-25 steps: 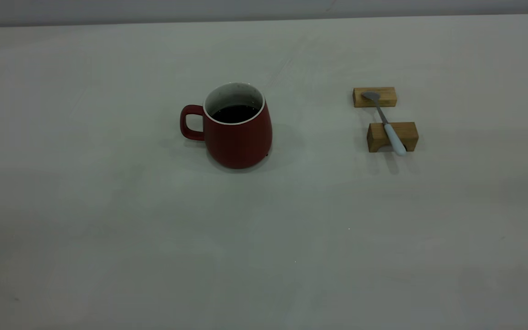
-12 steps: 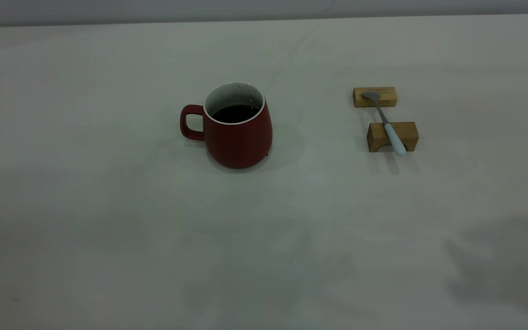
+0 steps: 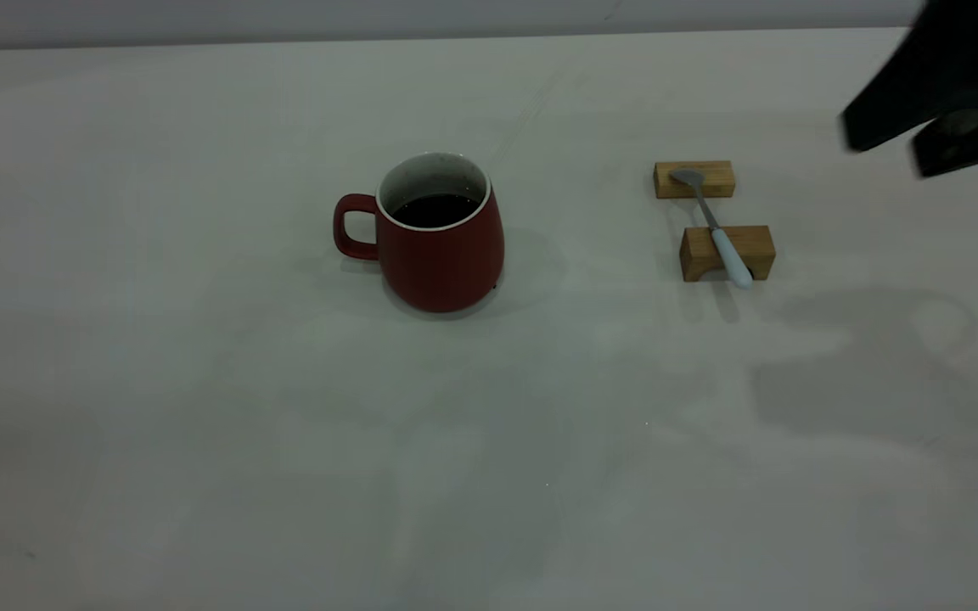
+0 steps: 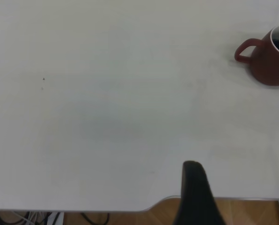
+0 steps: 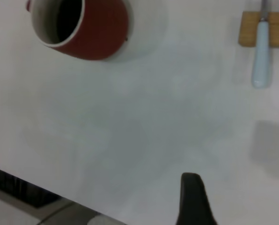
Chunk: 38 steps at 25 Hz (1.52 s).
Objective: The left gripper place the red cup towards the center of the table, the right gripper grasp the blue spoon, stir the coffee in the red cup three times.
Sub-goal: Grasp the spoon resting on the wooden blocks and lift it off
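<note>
Off-white table [image 3: 200,441]: blue spoon [image 3: 731,259] lies across two wooden blocks [image 3: 727,252], handle nearest the right gripper [image 3: 884,153], whose fingers stand spread.

The exterior view looks down at a slant across the off-white table [image 3: 200,441], from the arms' side, with the dark red ceramic mug [image 3: 442,250] near centre. The left wrist view looks over the table from well away from the mug [image 4: 270,61], which sits at its edge. The right wrist view looks steeply down, nearer the mug [image 5: 88,33]. All three share the mug.
</note>
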{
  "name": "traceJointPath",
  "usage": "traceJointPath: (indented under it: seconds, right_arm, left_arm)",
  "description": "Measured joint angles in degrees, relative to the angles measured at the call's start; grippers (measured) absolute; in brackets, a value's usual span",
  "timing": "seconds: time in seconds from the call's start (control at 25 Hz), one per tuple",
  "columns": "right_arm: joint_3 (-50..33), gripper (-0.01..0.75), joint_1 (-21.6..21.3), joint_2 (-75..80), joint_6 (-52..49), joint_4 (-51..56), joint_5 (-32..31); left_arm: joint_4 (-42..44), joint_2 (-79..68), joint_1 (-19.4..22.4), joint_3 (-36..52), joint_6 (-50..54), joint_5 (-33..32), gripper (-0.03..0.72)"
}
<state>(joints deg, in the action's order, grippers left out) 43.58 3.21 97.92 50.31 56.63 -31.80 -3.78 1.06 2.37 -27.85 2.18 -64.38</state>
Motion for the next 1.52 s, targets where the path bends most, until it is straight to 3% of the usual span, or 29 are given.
traceJointPath:
  seconds: [0.12,0.32,0.56,1.0,1.36,1.52]
  right_arm:
    - [5.8,0.543,3.3,7.2,-8.2,-4.2,-0.9]
    - [17.3,0.536,7.7,17.6,-30.2,-19.5,-4.7]
    - [28.3,0.534,9.5,26.3,-45.3,-33.2,-8.5]
    - [42.6,0.534,11.1,39.4,-48.1,-36.1,-14.7]
    - [43.4,0.532,11.1,43.2,-48.2,-38.1,-13.7]
    - [43.4,0.483,11.1,43.2,-48.3,-38.3,-11.6]
  left_arm:
    - [0.0,0.0,0.0,0.0,0.0,0.0,0.551]
    - [0.0,0.0,0.0,0.0,0.0,0.0,0.551]
    - [0.0,0.0,0.0,0.0,0.1,0.0,0.551]
    - [0.0,0.0,0.0,0.0,0.1,0.0,0.551]
    - [0.0,0.0,0.0,0.0,0.1,0.0,0.551]
    - [0.0,0.0,0.0,0.0,0.1,0.0,0.551]
